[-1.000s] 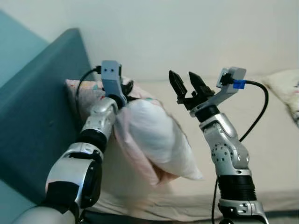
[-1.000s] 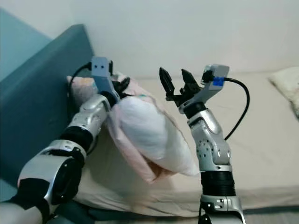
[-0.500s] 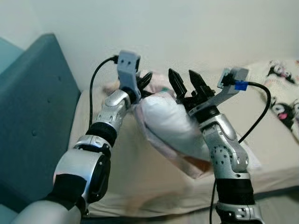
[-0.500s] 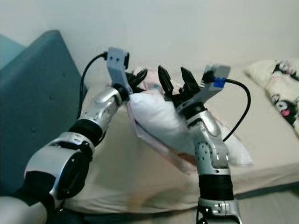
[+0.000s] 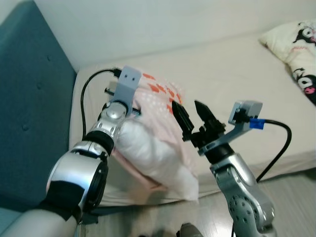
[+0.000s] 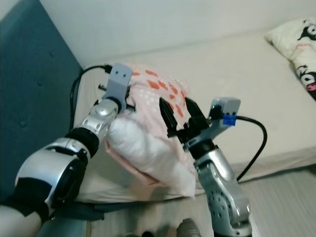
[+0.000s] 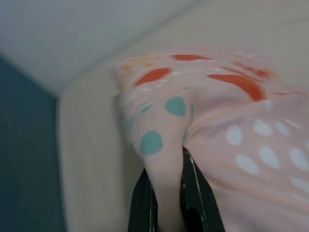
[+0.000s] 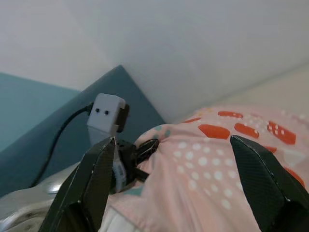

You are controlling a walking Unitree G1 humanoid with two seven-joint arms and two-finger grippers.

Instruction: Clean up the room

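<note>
A bed (image 5: pixel 237 74) with a cream sheet stands against a pale wall, a teal headboard (image 5: pixel 29 98) at its left end. A pink spotted pillow (image 6: pixel 148 128) sags from the left gripper (image 7: pixel 166 193), pinched partway along one edge: soft, light, floppy. The right gripper (image 5: pixel 192 121) hovers beside it, spread and holding nothing. A cartoon-print pillow (image 5: pixel 298 42) lies well apart.
</note>
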